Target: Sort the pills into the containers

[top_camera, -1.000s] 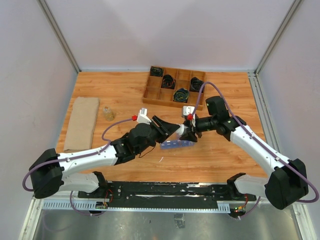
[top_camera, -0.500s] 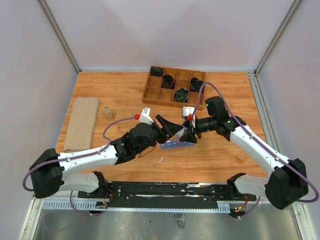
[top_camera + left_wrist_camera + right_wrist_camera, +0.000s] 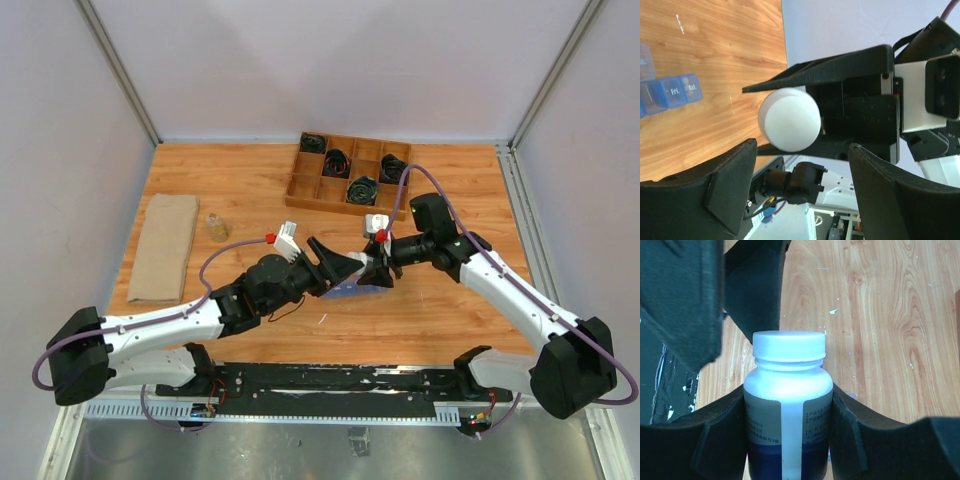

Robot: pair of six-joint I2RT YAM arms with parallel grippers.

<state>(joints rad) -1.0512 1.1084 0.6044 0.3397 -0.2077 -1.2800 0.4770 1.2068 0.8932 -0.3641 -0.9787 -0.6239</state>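
Note:
My right gripper [image 3: 788, 415] is shut on a white pill bottle [image 3: 788, 405] with a blue-banded label, its white cap [image 3: 788, 346] on top. It holds the bottle over the containers [image 3: 352, 290], a translucent-blue pill-organizer strip lying on the table. The same strip shows in the left wrist view as the containers [image 3: 670, 92]. My left gripper [image 3: 802, 157] stands open just short of the cap [image 3: 789, 120], its fingers apart from it on either side. From above, the left gripper [image 3: 350, 266] meets the right gripper [image 3: 378, 268] mid-table. No pills are in view.
At the back stands a wooden divided tray [image 3: 291, 189] holding black cables. A folded brown cloth [image 3: 165, 247] lies at the left, with a small clear jar [image 3: 217, 227] beside it. Walls enclose the table on three sides.
My left gripper's jaws have spread wide at the bottle cap, and the left arm has shifted slightly. The right gripper has held the bottle still.

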